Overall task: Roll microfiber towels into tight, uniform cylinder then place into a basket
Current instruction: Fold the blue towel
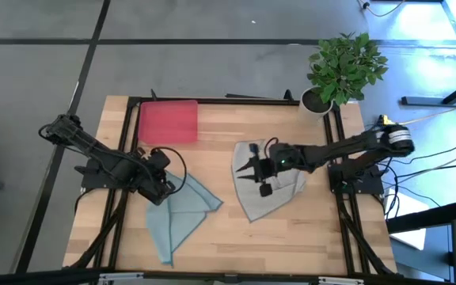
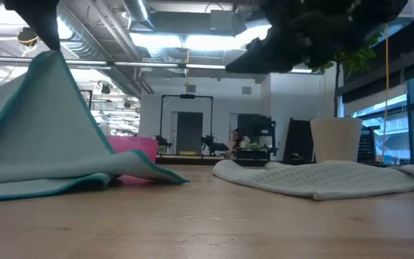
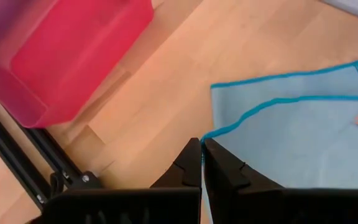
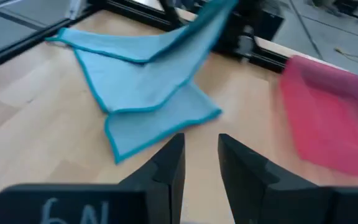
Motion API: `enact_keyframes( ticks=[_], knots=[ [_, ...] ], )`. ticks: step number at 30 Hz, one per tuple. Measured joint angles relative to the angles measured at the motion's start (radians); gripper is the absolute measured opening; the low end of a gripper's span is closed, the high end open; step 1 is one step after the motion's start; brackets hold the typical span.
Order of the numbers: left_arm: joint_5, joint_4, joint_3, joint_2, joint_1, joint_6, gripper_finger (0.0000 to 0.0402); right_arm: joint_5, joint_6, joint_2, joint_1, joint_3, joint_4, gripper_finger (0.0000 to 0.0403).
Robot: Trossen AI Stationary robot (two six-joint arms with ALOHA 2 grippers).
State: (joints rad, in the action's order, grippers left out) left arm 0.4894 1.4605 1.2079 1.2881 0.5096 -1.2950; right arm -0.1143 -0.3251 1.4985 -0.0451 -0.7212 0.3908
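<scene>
The pale blue-teal towel (image 1: 182, 212) lies partly folded at the near left, with one part raised like a tent in the low view (image 2: 42, 129). My left gripper (image 1: 163, 190) is shut on that raised part. The light grey towel (image 1: 274, 194) lies crumpled and flat on the table at the centre right; it also shows in the low view (image 2: 322, 178). My right gripper (image 1: 241, 169) hangs open above the grey towel's left edge, clear of it, and is empty in the right wrist view (image 4: 201, 152). The red tray (image 1: 168, 121) sits at the far left. My left gripper pinches the blue-teal towel between its two shut fingers at a teal-hemmed edge (image 3: 211, 134), near a corner. The fingers come from above. The held part is lifted to a peak (image 2: 50, 59), and the cloth slopes down from it to the part lying on the table (image 2: 63, 180).
A white pot with a green plant (image 1: 340, 71) stands at the table's far right corner. Black frame rails (image 1: 125, 198) run along the table's left, right and far sides. Bare wood (image 1: 220, 245) shows between and in front of the two towels.
</scene>
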Motion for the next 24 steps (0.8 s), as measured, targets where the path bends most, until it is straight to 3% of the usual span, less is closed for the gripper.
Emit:
enact_keyframes(
  ticks=[10,15,24],
  knots=[
    [0.001,-0.002,0.000,0.000,-0.002,0.023,0.0000,-0.003,-0.024,0.174,-0.024,0.000,0.024,0.0099],
    [0.001,-0.002,0.000,0.000,-0.002,0.023,0.0000,-0.049,-0.032,0.250,-0.040,-0.004,0.149,0.0099],
    [0.001,-0.003,0.000,0.000,-0.002,0.023,0.0000,-0.065,-0.053,0.373,-0.075,-0.169,0.064,0.0099]
  ],
)
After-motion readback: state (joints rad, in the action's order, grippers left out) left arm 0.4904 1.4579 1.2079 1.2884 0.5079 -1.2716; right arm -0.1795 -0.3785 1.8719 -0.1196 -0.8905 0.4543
